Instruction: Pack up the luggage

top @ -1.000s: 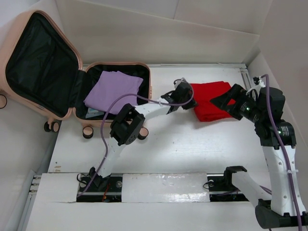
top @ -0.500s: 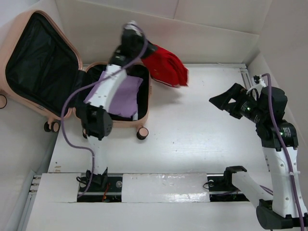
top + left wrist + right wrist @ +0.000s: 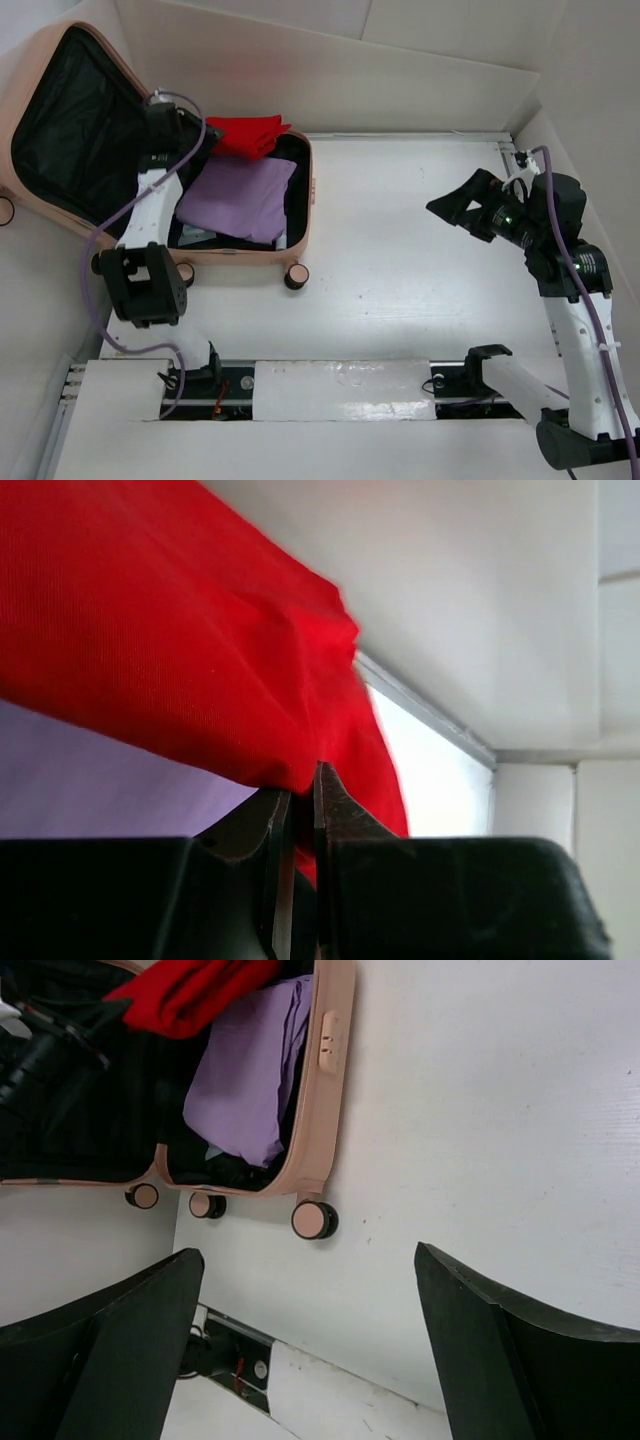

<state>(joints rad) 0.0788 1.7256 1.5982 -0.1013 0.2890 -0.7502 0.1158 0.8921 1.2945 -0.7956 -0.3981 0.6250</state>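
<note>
My left arm (image 3: 145, 215) and right arm (image 3: 575, 335): white links, black joint housings, a purple cable looping along each. My right gripper (image 3: 305, 1255) has broad black wedge fingers (image 3: 500, 1360).

Shows open luggage (image 3: 335, 1080) on table (image 3: 480, 1110), purple cloth (image 3: 250, 1070) inside, red cloth (image 3: 190, 990) beside it (cut by frame edge); gripper (image 3: 308, 1260) spread wide.

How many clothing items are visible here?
2. A purple cloth lies folded inside the luggage; a red cloth sits at its far end, pinched by the left claw. Others may be hidden beneath.
</note>
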